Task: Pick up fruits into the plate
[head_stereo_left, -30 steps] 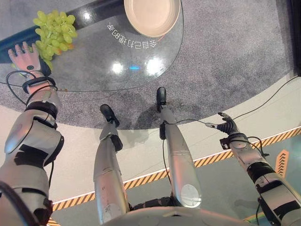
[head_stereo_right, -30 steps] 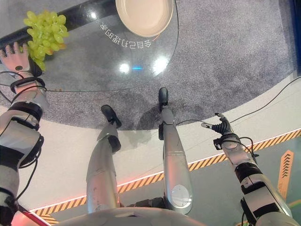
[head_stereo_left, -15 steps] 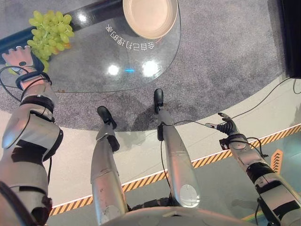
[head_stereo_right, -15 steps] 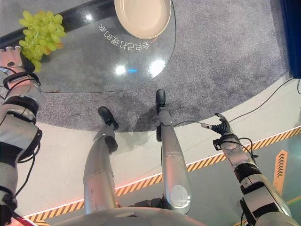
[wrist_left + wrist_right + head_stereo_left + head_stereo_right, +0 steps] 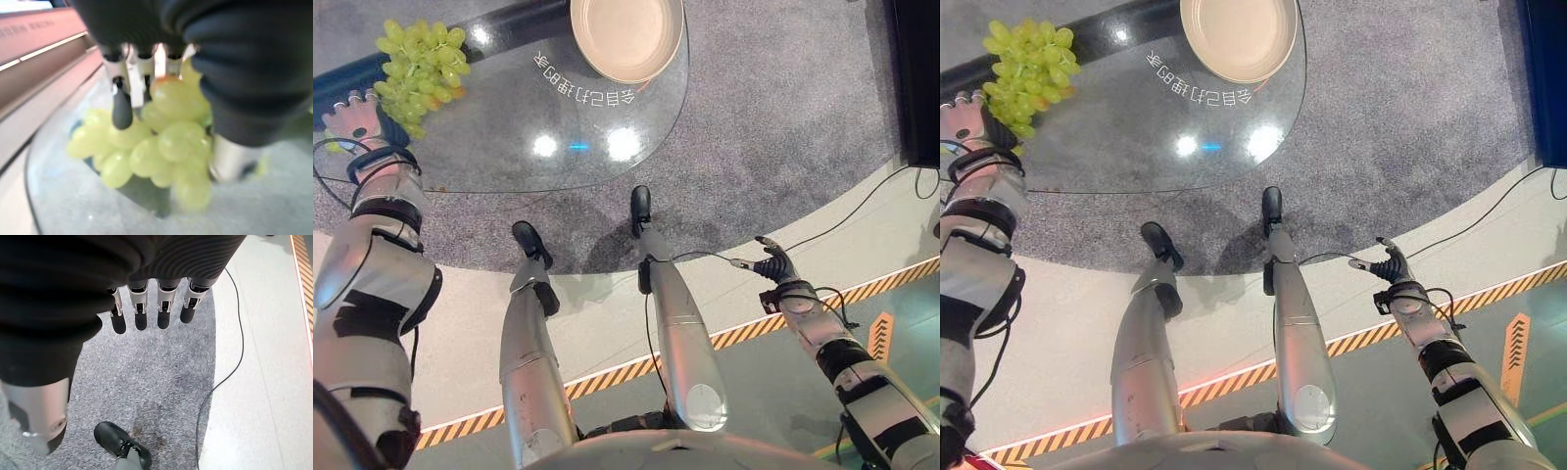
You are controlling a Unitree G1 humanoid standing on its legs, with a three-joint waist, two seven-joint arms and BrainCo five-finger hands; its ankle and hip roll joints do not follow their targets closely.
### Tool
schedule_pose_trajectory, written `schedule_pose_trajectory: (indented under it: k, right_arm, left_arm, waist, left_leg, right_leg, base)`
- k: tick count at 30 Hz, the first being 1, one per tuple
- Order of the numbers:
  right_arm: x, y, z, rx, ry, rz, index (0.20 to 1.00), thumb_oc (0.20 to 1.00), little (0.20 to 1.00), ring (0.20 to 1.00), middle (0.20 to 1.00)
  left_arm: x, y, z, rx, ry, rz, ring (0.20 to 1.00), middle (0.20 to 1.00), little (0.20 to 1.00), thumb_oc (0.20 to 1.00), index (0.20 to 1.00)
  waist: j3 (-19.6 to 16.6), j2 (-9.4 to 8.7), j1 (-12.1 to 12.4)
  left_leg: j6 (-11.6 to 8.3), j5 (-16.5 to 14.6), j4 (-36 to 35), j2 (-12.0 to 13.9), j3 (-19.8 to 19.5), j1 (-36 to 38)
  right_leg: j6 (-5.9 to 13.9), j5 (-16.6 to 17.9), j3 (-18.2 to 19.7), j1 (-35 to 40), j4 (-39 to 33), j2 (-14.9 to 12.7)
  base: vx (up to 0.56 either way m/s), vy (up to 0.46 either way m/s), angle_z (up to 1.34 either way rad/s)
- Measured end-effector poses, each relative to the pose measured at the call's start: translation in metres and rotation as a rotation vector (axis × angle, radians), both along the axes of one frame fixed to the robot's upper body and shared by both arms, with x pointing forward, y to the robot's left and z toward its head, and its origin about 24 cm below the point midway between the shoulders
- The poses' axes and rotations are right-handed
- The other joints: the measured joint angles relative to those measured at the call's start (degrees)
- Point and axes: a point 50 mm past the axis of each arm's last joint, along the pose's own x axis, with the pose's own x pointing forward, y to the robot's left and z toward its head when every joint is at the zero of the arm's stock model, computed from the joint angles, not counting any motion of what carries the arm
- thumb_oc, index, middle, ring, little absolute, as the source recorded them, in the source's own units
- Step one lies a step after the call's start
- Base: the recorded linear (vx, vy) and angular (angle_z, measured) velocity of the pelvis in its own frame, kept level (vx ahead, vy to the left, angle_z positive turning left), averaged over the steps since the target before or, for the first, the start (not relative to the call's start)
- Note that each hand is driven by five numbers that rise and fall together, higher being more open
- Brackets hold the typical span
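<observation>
Left eye view, grapes: a bunch of green grapes (image 5: pixel 414 67) is seen at the far left edge of the round glass tabletop (image 5: pixel 509 137), with the left hand (image 5: pixel 354 116) touching its near side, presumably so the bunch can be gathered for lifting.
Left eye view, plate: a beige plate (image 5: pixel 626 36) sits at the far edge of the same tabletop, well apart from the grapes; nothing is seen in it, so the task is judged to be at its first grasp.
Right eye view, right hand: the right hand (image 5: pixel 1386 266) is held low beside the body, over the floor and near the striped floor line (image 5: pixel 1489 294), well apart from the tabletop; it is judged to be parked out of the way.
Left wrist view, fingers: the left hand's fingers (image 5: pixel 122 110) are draped over the top of the grapes with the thumb on the opposite side, so the bunch is enclosed; the grip is judged to be opening around it, and the grapes appear to rest on the glass.
Right wrist view, fingers: the right hand's fingers (image 5: pixel 142 316) hang straight and relaxed over grey carpet (image 5: pixel 161 382), with nothing held.
Containers: one plate only, nothing in it; the fruit has not yet been placed there.
</observation>
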Motion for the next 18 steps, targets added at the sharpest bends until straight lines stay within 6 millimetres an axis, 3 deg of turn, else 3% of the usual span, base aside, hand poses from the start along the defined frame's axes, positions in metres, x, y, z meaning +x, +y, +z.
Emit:
schedule_pose_trajectory:
  k: [8,18]
  right_arm:
    - [0.000,0.001,0.000,-0.001,-0.001,-0.006,1.000,1.000,1.000,1.000,1.000]
    - [-0.003,0.012,-0.005,0.018,0.008,-0.017,1.000,1.000,1.000,1.000,1.000]
  left_arm:
    - [0.001,-0.002,-0.003,-0.055,-0.030,-0.035,1.000,1.000,1.000,1.000,1.000]
    - [-0.002,-0.014,-0.044,-0.228,-0.054,-0.135,1.000,1.000,1.000,1.000,1.000]
  waist:
    - [0.01,0.01,0.04]
    - [0.25,0.40,1.84]
  left_leg:
    - [0.40,0.28,-0.42,-0.05,0.11,0.85]
    - [0.16,2.66,-6.03,-1.25,0.87,6.31]
  right_leg:
    - [-0.01,0.00,-0.07,0.55,0.05,-0.02]
    - [-0.01,-0.04,0.16,3.44,-0.85,-0.50]
  base:
    - [0.00,0.000,0.00]
    - [0.00,0.001,0.01]
